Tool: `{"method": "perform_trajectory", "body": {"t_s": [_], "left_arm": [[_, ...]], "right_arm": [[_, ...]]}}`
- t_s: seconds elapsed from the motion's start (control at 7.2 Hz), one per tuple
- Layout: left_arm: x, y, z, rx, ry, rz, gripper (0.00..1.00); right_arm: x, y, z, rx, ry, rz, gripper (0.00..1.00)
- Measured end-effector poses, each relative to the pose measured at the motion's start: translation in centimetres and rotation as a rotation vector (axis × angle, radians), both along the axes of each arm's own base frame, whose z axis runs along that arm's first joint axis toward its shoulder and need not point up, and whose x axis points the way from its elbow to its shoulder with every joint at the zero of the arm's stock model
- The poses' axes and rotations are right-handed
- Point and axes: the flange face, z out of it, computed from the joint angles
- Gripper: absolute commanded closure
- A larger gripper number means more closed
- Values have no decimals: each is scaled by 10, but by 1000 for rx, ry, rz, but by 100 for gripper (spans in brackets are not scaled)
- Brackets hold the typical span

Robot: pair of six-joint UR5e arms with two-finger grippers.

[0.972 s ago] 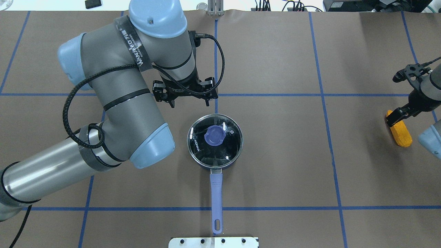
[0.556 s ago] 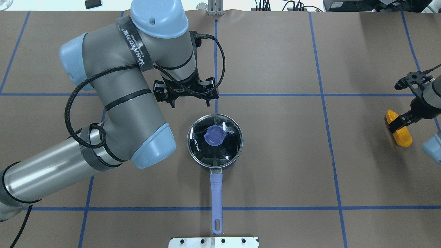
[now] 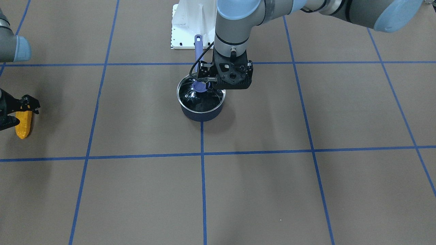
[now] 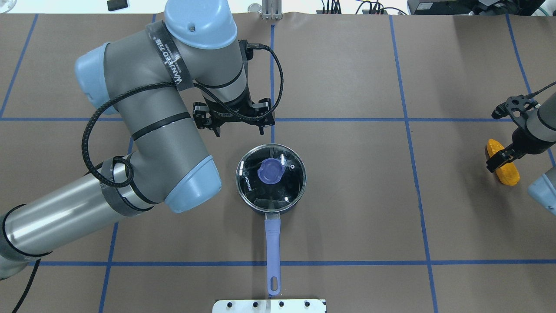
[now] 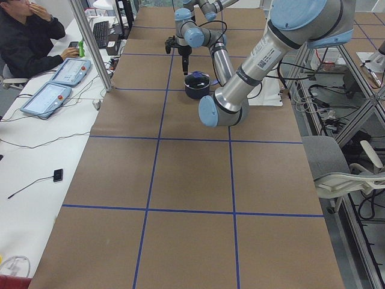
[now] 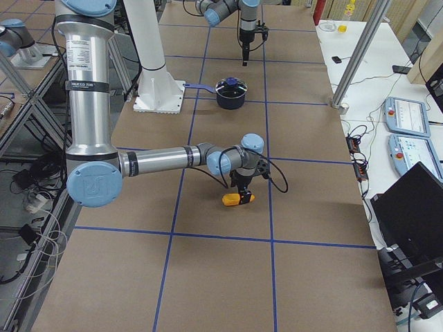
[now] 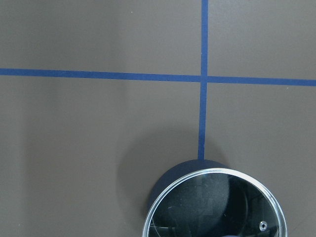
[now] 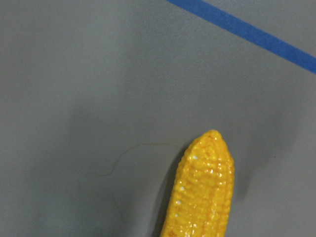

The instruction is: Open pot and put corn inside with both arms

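Lying between the right gripper's [image 4: 500,160] parted jaws, corn [image 4: 507,173], far from pot [image 3: 201,116].

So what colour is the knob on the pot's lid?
The lid knob is lavender-purple; the overhead exterior view shows it best.

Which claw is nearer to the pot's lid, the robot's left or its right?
Left. The left claw hovers just beyond the far edge of the lid; the right claw is far off to the robot's right, at the corn.
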Motion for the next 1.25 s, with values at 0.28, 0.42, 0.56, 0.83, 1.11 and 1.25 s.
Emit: {"method": "perform_trajectory", "body": {"t_s": [0.28, 0.42, 0.56, 0.83, 1.11, 1.25], "left_arm": [[0, 0, 1, 0, -1, 0, 0], [0, 0, 1, -1, -2, 1, 0], [0, 0, 2, -1, -3, 1, 0], [0, 0, 3, -1, -4, 2, 0], [1, 0, 4, 1, -8, -1, 0], [6, 5, 3, 4, -16, -10, 0]], "right_arm": [[-1, 2, 7, -4, 15, -5, 32], [-2, 4, 9, -7, 18, -7, 51], [-2, 4, 10, -9, 20, -9, 65], [-3, 4, 10, -9, 20, -9, 76], [-8, -3, -3, 8, 3, -11, 76], [-13, -11, -18, 23, -15, -10, 75]]}}
